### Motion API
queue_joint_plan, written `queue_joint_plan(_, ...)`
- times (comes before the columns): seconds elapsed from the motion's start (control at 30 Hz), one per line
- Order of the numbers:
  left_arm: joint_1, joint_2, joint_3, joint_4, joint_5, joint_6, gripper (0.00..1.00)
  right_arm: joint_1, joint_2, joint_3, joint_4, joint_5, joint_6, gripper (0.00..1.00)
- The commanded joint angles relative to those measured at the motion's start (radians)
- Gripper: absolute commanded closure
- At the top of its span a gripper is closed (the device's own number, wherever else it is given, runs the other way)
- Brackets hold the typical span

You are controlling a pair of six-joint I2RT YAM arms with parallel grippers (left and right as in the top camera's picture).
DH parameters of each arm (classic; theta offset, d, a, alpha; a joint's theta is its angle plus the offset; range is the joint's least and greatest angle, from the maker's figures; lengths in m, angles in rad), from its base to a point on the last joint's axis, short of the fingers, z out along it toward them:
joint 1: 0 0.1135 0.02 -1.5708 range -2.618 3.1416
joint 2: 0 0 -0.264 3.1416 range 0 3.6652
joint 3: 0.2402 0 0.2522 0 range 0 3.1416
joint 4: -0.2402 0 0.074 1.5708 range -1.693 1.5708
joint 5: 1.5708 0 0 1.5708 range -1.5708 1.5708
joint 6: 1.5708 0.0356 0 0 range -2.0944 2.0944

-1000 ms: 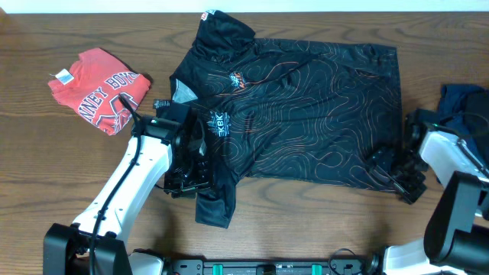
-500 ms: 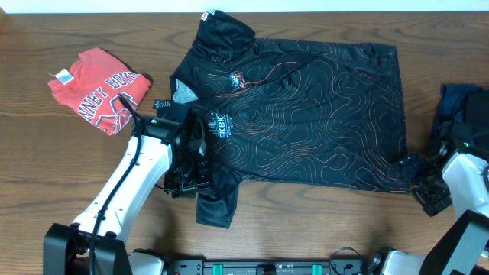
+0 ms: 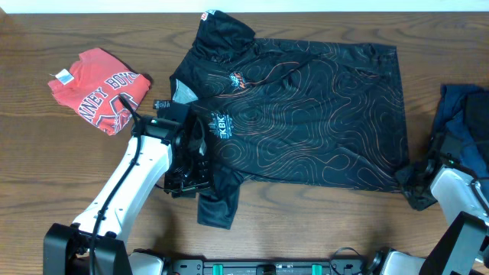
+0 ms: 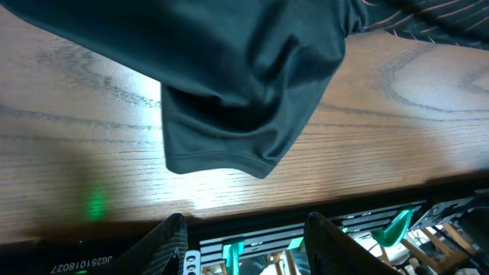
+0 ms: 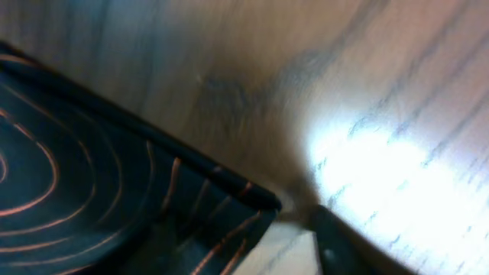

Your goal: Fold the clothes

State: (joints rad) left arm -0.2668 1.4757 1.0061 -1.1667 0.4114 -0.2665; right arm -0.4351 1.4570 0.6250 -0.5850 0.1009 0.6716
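The black shirt (image 3: pixel 306 114) is lying spread across the middle of the bench (image 3: pixel 46 176). The left pincer (image 3: pixel 187 168) is sitting over its near left edge, just above the sleeve (image 4: pixel 244 114), with its fingers (image 4: pixel 172 241) standing partly apart and nothing between them. The right pincer (image 3: pixel 418 189) is sitting at the shirt's near right corner. Its own view is blurring too much to tell whether it is gripping. A red shirt (image 3: pixel 99 90) is lying folded at far left, and a navy one (image 3: pixel 462 107) is bunching at right.

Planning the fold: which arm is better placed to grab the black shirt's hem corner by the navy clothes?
Right. The right gripper sits at that corner; the left gripper is far across, by the sleeve.
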Motion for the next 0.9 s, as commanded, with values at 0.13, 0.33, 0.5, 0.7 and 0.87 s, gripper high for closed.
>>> queue_joint_plan(0.13, -0.003, -0.006, -0.001, -0.002, -0.013, -0.013, 0.48, -0.005, 0.020, -0.052, 0.010, 0.034, 0.012, 0.99)
queue_joint_plan(0.33, -0.003, -0.006, -0.001, 0.003, -0.049, -0.013, 0.48, -0.005, 0.020, -0.052, 0.005, 0.034, 0.011, 0.99)
queue_joint_plan(0.5, -0.003, -0.006, -0.014, 0.007, -0.137, -0.086, 0.48, -0.005, 0.020, -0.052, 0.002, 0.034, 0.007, 0.99)
queue_joint_plan(0.7, -0.003, -0.006, -0.129, 0.138, -0.137, -0.114, 0.32, -0.005, 0.020, -0.052, 0.002, 0.034, 0.003, 0.99)
queue_joint_plan(0.87, -0.003, -0.005, -0.220, 0.262, -0.136, -0.114, 0.32, -0.005, 0.020, -0.052, -0.006, 0.034, 0.000, 0.99)
